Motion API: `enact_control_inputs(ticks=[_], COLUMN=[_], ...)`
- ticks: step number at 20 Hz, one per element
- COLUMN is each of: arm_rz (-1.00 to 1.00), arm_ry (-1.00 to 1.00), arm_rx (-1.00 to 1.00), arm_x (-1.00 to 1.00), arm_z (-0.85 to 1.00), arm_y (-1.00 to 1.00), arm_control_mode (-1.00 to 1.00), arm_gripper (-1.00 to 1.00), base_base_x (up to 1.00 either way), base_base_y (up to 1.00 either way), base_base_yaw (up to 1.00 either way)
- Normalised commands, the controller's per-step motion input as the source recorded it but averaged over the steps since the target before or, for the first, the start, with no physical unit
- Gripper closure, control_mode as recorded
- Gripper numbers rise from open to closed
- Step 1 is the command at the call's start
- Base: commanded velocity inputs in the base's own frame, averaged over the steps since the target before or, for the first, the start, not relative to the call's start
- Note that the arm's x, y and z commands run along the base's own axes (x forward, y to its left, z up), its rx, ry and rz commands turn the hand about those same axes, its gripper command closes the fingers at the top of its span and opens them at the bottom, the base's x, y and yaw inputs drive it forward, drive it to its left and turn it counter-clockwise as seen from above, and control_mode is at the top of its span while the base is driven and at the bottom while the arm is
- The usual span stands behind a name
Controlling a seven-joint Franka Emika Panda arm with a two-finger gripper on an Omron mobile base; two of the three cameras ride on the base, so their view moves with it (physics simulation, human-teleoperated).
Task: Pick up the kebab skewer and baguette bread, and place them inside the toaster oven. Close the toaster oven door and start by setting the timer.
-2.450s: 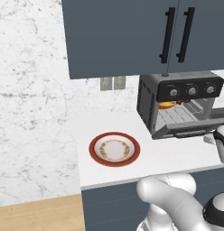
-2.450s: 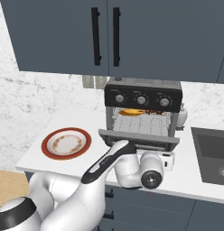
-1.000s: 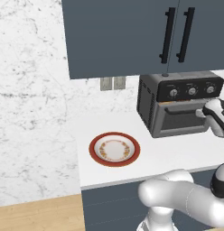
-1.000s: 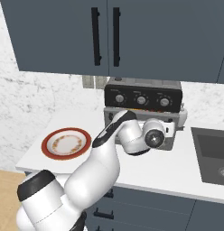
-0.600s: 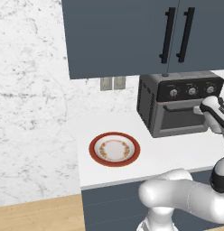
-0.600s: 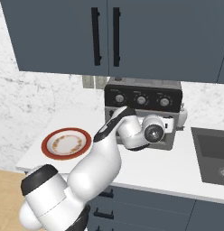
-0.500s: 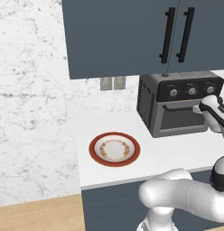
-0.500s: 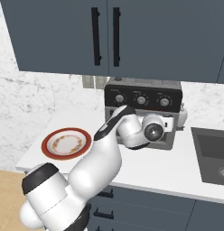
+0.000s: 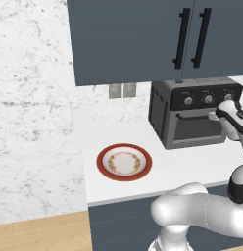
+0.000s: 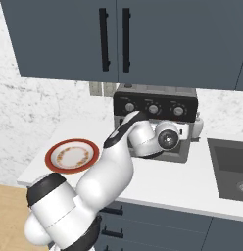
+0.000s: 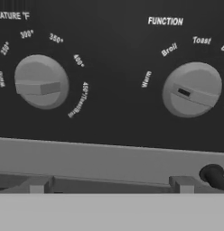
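toaster oven (image 9: 194,115): on the white counter (image 9: 192,164) against the far wall, under the dark wall cabinets (image 9: 143,39); boxy, long side running left to right, front turned toward the near edge
toaster oven door (image 9: 199,128): shut, standing upright, bar handle (image 9: 194,116) lying level across its top edge, just under the control panel
control panel (image 10: 155,108): black strip along the top of the front, three knobs in a row from left to right
temperature knob (image 11: 40,82): left one up close, pointer bar lying level, aimed to the left of the dial
function knob (image 11: 191,89): right one up close, pointer tilted a little, its marked end toward the Warm label at upper left
skewer and bread: cannot tell where, nothing to be seen through the shut door
plate (image 9: 124,162): red-rimmed, flat on the counter, well to the left of the oven, bare
gripper (image 9: 230,109): right in front of the panel at the oven's right end, facing the knobs; fingers hidden by the hand, whether spread or closed cannot tell; nothing seen held
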Motion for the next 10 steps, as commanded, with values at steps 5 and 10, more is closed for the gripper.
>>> enact_control_inputs(ticks=[5,10], arm_rz=[-0.01,-0.05], arm_ry=[0.0,0.0], arm_rx=[0.0,0.0], arm_x=[-0.05,-0.42], arm_z=[0.16,0.06], arm_y=[0.0,0.0], arm_control_mode=[-1.0,-1.0], arm_gripper=[-1.0,-1.0], base_base_x=[0.0,0.0], base_base_y=[0.0,0.0], base_base_yaw=[0.0,0.0])
